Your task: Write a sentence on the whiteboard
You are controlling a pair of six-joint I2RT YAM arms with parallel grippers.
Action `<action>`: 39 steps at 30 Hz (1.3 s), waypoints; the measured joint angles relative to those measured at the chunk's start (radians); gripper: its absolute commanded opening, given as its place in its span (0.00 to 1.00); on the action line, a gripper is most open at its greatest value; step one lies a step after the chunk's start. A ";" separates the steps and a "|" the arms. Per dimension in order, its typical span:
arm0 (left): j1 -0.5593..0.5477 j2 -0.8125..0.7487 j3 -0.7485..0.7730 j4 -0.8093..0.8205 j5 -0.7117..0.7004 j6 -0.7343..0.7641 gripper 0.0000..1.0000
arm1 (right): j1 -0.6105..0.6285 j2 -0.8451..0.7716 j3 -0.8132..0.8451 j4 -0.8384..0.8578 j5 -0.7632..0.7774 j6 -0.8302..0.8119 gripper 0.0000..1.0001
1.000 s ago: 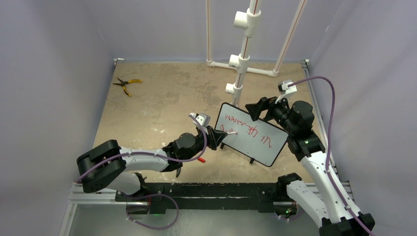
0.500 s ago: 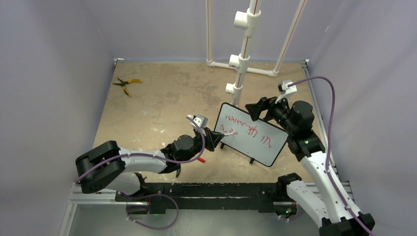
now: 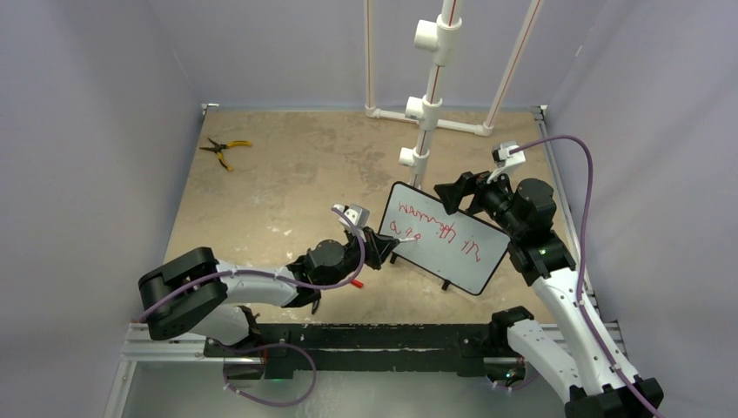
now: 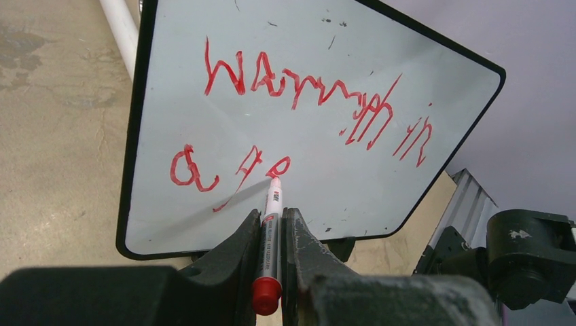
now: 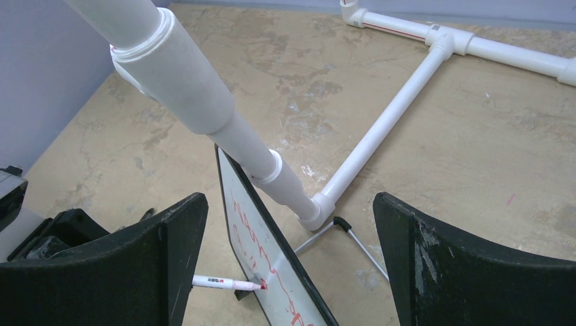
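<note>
At far left of the table [image 3: 287,174] lie yellow-handled pliers [image 3: 224,150]. Nr centre, L gripper [image 4: 272,214] clamps a red marker [image 4: 274,195], tip touching the whiteboard [image 4: 339,176], which stands tilted just in front of the white PVC frame [image 3: 426,109] w/ the red sentence [image 4: 299,92] in two lines on it. R gripper [image 3: 453,193], spread wide, straddles the board's top edge.

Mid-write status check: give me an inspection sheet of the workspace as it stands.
Surface: tan table, stained and scuffed.
Job's things: whiteboard standing on its feet; red sentence, one line plus three marks of a second; red marker, tip on the board.
Clutter: yellow-handled pliers, far left corner.
Grippers: left gripper shut on the marker; right gripper open, fingers either side of the board's upper edge.
Cables: purple cables looped along both arms.
Surroundings: white pipe frame behind the board; plain walls.
</note>
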 measured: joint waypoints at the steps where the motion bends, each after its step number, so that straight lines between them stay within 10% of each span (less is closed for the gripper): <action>1: -0.002 0.004 0.000 0.004 0.002 -0.001 0.00 | 0.000 0.000 0.000 0.000 0.000 0.000 0.94; 39: -0.023 0.029 0.047 0.029 0.007 -0.006 0.00 | 0.000 0.000 0.000 0.000 0.000 0.000 0.94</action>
